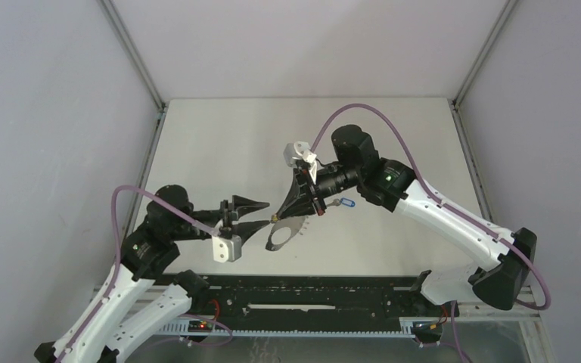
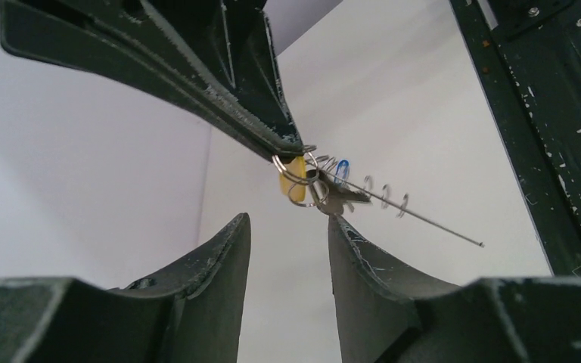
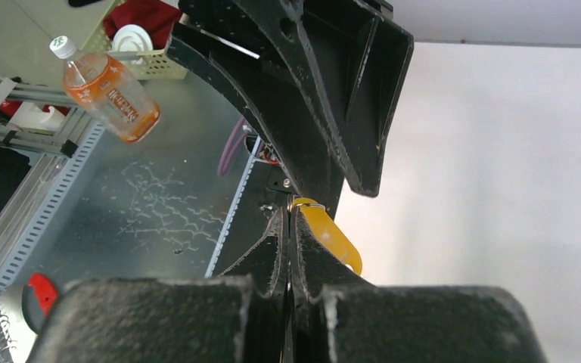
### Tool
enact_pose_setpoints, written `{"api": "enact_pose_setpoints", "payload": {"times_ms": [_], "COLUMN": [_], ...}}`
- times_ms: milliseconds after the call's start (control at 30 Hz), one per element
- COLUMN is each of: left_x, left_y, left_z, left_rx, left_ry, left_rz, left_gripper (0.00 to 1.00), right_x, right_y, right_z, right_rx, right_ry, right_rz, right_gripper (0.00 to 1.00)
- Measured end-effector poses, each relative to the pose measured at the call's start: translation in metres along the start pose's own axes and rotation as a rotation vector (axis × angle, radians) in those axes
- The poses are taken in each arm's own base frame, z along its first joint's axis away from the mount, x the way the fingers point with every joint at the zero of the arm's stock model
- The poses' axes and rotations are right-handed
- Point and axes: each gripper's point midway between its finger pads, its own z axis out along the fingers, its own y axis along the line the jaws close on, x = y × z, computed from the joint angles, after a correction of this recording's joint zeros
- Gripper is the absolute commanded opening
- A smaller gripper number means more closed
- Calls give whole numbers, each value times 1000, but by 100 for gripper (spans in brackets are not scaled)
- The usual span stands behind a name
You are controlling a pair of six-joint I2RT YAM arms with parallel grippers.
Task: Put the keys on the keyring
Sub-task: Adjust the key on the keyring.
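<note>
My right gripper is shut on the keyring, a flat metal plate with a large oval hole and small metal loops that hangs below its tips. A yellow-headed key dangles right at the right gripper's fingertips and shows beside them in the right wrist view. A blue-headed key lies on the table. The blue one shows behind the right wrist. My left gripper is open just short of the cluster, and nothing lies between its fingers.
A black slotted rail runs along the table's near edge. Grey walls and metal posts close in the table. Beyond the table, an orange drink bottle and a cream basket show in the right wrist view.
</note>
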Motion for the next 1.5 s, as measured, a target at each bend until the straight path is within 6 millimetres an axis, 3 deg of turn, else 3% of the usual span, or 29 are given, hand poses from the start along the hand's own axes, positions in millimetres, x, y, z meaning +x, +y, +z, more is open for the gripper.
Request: {"api": "enact_pose_setpoints", "payload": {"times_ms": [200, 367, 667, 1000, 1500], "left_x": [3, -4, -5, 13, 30], "left_y": [-3, -5, -6, -6, 7], "left_z": [7, 9, 7, 4, 4], "left_rx": [36, 49, 23, -65, -161], "left_ry": [-13, -45, -44, 14, 157], "left_rz": [1, 1, 27, 115, 205], "left_gripper": [36, 13, 2, 0, 1], "right_x": [-4, -6, -4, 9, 8], "right_y": [-1, -3, -8, -22, -45], "right_z": [3, 4, 3, 4, -7], "right_rx": [-21, -19, 4, 82, 223], "right_ry": [-18, -25, -24, -5, -7], "right_rz": [0, -3, 1, 29, 26], "right_gripper": [0, 0, 0, 0, 0]}}
